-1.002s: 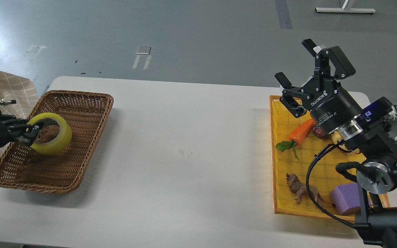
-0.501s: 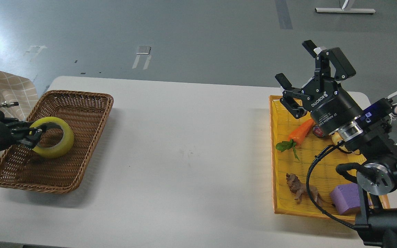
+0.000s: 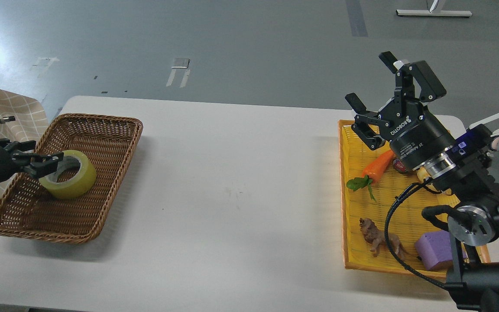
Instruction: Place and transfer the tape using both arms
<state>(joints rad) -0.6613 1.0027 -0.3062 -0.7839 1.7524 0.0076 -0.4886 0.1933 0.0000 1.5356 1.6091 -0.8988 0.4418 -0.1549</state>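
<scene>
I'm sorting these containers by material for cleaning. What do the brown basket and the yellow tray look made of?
The brown basket looks like woven wicker or rattan: interlaced strands, a braided rim and a matte brown finish. The yellow tray looks like moulded plastic with a woven-pattern floor: uniform bright colour, a smooth orange-tinted rim and a slight sheen. Neither can be confirmed from the look alone.

It looked like a robotics lab or test hall. A plain white desk [image 3: 232,195] stood on a broad, bare grey floor [image 3: 241,43] marked with strips of tape, and the foot of a metal stand [image 3: 433,13] showed beyond the desk's far right corner. At the left edge sat a wicker basket [image 3: 115,130]; at the right edge a yellow tray [image 3: 349,242] held toy props: a carrot [image 3: 377,164], a lion figure [image 3: 375,236], a purple block [image 3: 433,249]
</scene>
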